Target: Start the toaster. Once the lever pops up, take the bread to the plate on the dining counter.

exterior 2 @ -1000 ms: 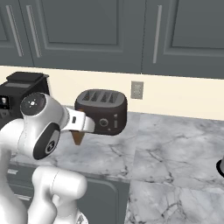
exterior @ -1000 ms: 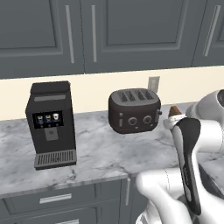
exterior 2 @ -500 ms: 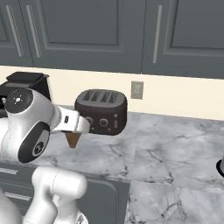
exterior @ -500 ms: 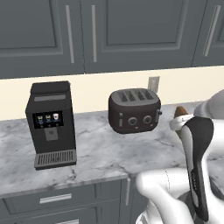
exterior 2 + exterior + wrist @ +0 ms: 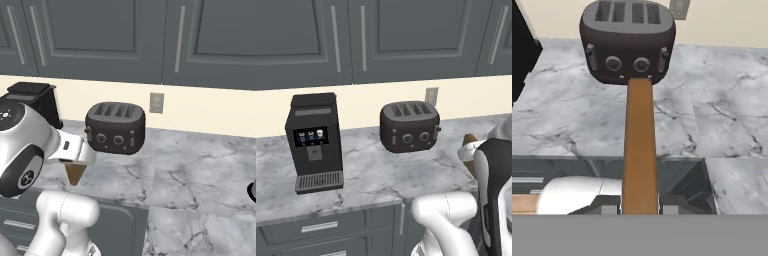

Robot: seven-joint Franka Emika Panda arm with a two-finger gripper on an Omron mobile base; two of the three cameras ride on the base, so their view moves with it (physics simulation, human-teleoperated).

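1. The arm has swung: in the right base view its big white joint has slid from mid-left toward the far left edge, and the bread [image 5: 74,172] has dropped lower in the frame, farther from the toaster [image 5: 115,127]. In the left base view the bread [image 5: 471,151] has drifted toward the right edge.
2. Judgement: toasting looks finished, the slice is out, and the carry to the plate is only beginning; no plate or dining counter appears here.
3. The gripper [image 5: 640,204] is clamped on the slice, its tips at the bottom centre of the hand view pinching its two flat faces.
4. The bread [image 5: 640,150] shows edge-on there, a long orange-brown strip rising to the toaster [image 5: 627,40] at the upper centre.
5. The toaster sits on the marble worktop [image 5: 371,172]; its slots look empty.
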